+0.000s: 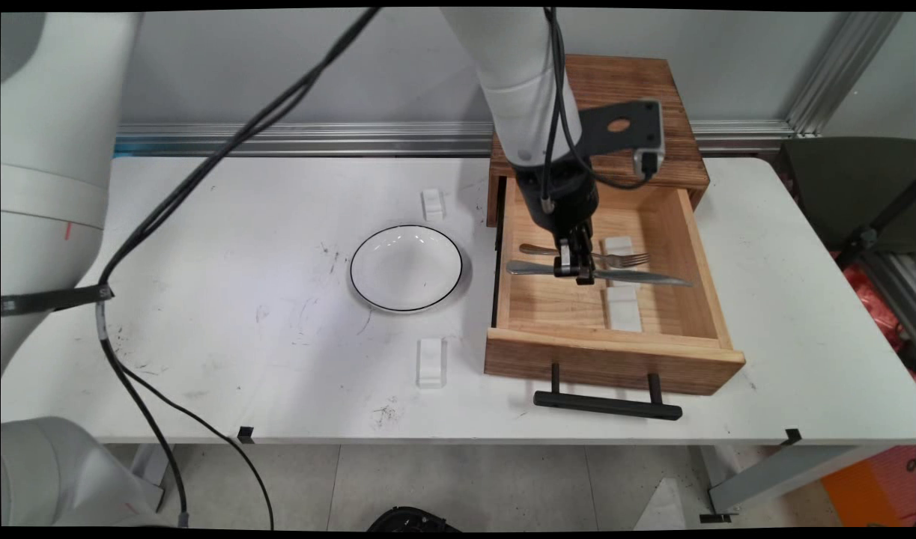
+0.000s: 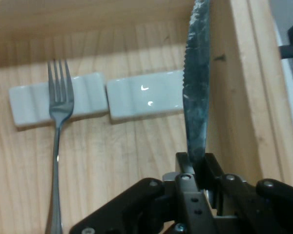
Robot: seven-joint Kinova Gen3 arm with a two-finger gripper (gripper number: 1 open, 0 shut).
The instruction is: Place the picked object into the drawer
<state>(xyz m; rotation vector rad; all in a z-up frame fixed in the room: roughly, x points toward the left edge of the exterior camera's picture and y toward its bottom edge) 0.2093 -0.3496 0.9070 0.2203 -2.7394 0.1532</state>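
My gripper (image 2: 198, 170) is clamped on the knife (image 2: 196, 83), fingers nearly closed around it near the handle end. The hand view shows the serrated edge and mottled steel blade, lifted clear of the white rests (image 2: 100, 97); the main view can't resolve that. Left to right on the white table (image 1: 225, 314): round white plate (image 1: 406, 267) with thin black rim, open wooden drawer (image 1: 615, 359) with black bar handle. Steel fork (image 2: 59, 126) lies inside, tines on the back ceramic rest.
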